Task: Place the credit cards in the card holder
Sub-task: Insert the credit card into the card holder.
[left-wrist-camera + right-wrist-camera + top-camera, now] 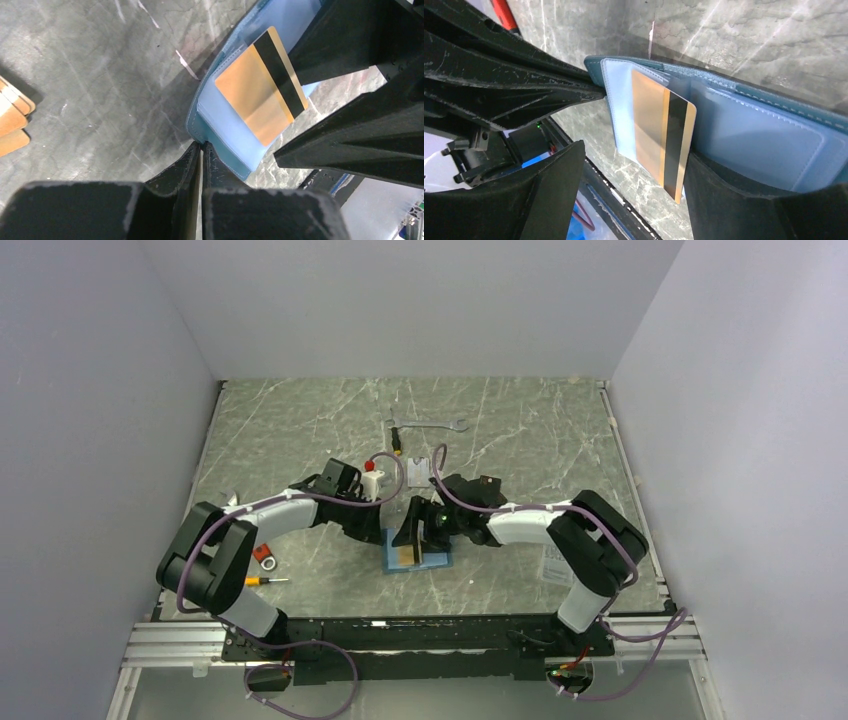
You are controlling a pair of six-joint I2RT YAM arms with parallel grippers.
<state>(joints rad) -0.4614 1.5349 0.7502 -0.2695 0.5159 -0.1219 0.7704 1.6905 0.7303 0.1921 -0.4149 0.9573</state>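
Note:
The teal-blue card holder [440,562] lies open on the marble table, pale blue pockets up. An orange-gold credit card [252,95] with a black stripe sits partly inside one pocket of the card holder [222,127], its striped end sticking out. My left gripper [201,146] is shut, pinching the holder's teal edge. In the right wrist view the card [659,135] juts from the card holder [754,140]. My right gripper [633,152] stands open around the card's free end, one finger right beside it and the other well apart. Both grippers [398,532] [428,540] meet over the holder.
A wrench [428,426] and a clear printed packet [418,468] lie behind the holder. A red-handled tool [265,557] and a small orange-handled screwdriver [262,581] lie by the left arm. Orange-tan flat pieces [12,117] show at the left border of the left wrist view.

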